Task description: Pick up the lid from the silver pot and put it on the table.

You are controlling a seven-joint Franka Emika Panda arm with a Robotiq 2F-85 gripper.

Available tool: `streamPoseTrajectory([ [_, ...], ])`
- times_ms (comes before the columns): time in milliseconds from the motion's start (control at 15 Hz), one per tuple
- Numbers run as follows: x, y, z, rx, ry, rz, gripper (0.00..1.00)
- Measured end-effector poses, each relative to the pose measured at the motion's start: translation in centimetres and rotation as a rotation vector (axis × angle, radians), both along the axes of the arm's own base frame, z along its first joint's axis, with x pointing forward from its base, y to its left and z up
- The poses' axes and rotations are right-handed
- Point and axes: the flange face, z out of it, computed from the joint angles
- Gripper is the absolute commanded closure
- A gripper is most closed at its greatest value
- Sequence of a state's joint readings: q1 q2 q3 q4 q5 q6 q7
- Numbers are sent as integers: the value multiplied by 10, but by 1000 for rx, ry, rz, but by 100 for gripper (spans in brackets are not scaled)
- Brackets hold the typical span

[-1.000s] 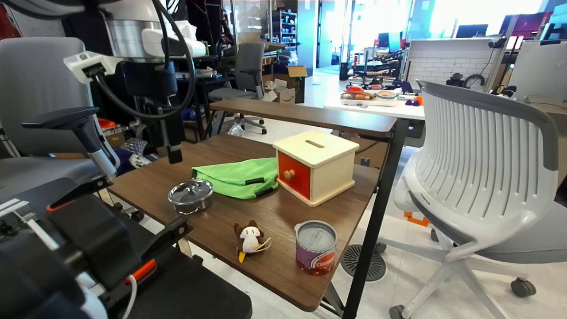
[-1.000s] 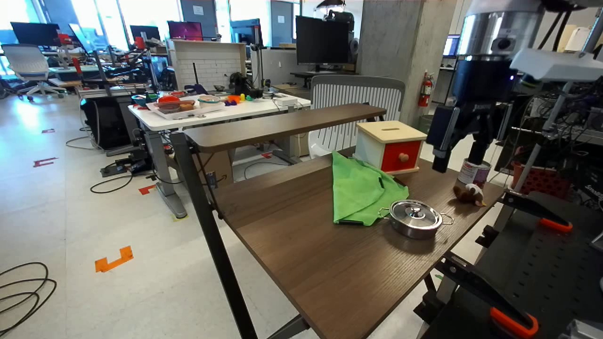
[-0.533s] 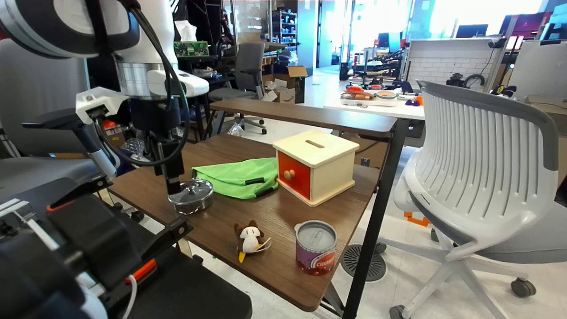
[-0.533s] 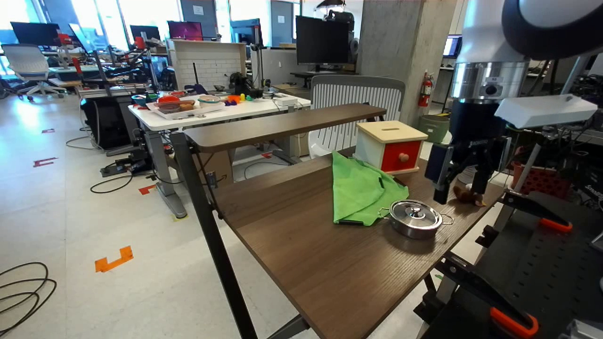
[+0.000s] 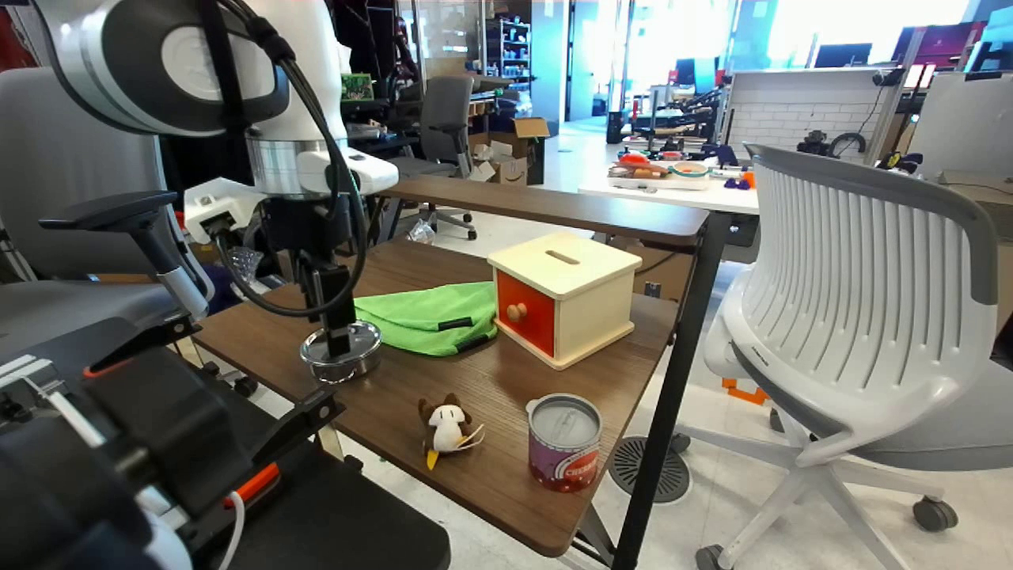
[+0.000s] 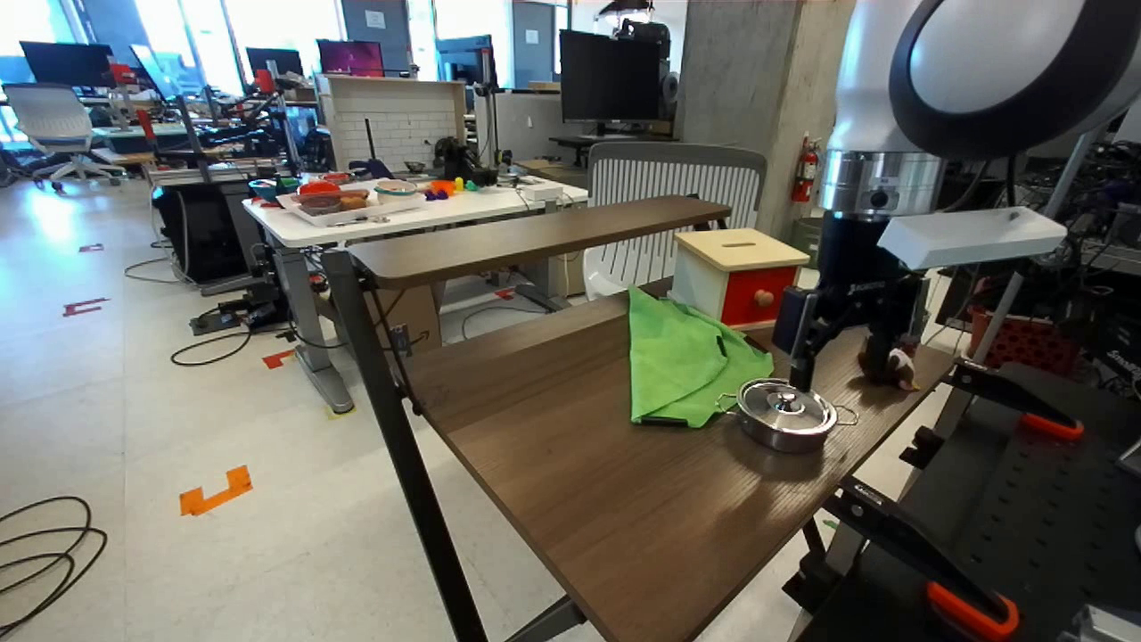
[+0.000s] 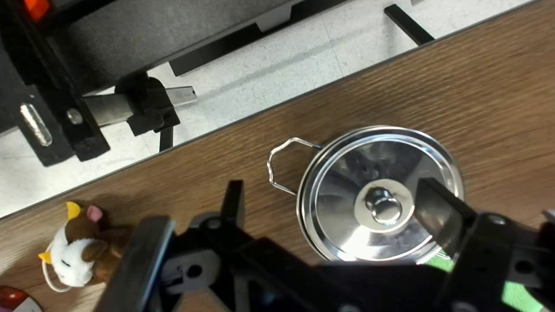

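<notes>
In an exterior view, hangs in front of the lid (image 5: 366, 336), seated on the silver pot (image 5: 352, 372) on the surface (image 5: 506, 396). In an exterior view, holds the jaws apart, with one fingertip (image 6: 801, 373) at the lid's far edge; cannot tell whether touching. In the wrist view, holds them wide apart, framing the knob (image 7: 385, 209) between.

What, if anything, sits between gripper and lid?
Nothing visible. The gripper is open; in the wrist view the lid shows its knob uncovered between the jaws. The green cloth lies beside the pot, apparently off that path.
</notes>
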State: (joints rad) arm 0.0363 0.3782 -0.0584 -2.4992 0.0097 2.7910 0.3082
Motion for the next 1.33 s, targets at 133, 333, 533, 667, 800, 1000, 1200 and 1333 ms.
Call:
streamPoseTrajectory([
  [133,7,4,-3,-3,-5,-6,0],
  [333,15,12,-6,-10,-9,-9,0],
  [533,20,21,-12,-16,-8,-3,0],
  [667,22,26,-16,-20,-4,2,24],
  [800,24,30,-20,-23,-1,6,35],
  [1000,26,31,-24,-28,2,9,58],
  [1200,31,31,-24,-33,-5,12,80],
  [1333,34,31,-22,-36,-13,14,92],
])
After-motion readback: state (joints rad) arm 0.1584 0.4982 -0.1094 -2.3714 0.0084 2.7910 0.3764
